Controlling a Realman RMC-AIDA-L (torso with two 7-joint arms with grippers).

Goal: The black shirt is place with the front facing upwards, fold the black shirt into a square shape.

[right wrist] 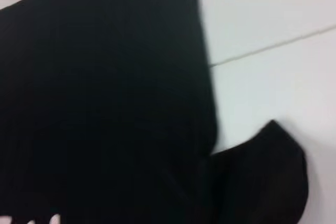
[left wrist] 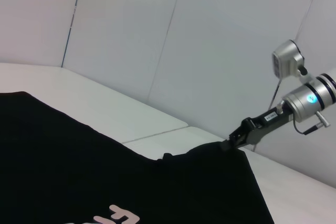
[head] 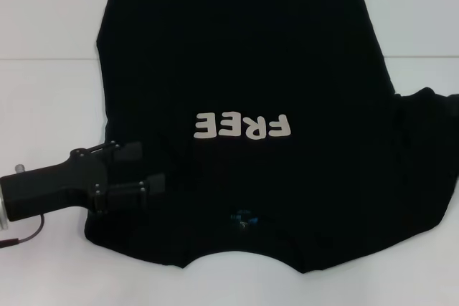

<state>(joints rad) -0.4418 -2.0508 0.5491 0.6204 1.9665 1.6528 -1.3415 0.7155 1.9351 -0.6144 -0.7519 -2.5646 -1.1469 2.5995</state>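
The black shirt (head: 244, 69) lies flat on the white table, front up, with off-white "FREE" lettering (head: 242, 126) and a small blue neck label (head: 242, 218) near the front edge. My left gripper (head: 147, 168) hovers over the shirt's left shoulder, open, with nothing visibly between its fingers. No left sleeve sticks out on that side. The right sleeve (head: 430, 141) spreads toward the right edge. My right gripper (left wrist: 233, 141) shows only in the left wrist view, its fingers shut together on the edge of that sleeve. The right wrist view shows the shirt (right wrist: 105, 103) and the sleeve (right wrist: 262, 177).
The white table (head: 50, 105) has bare surface left of the shirt and along the front edge. White wall panels (left wrist: 157, 35) stand behind the table. A seam line runs across the tabletop.
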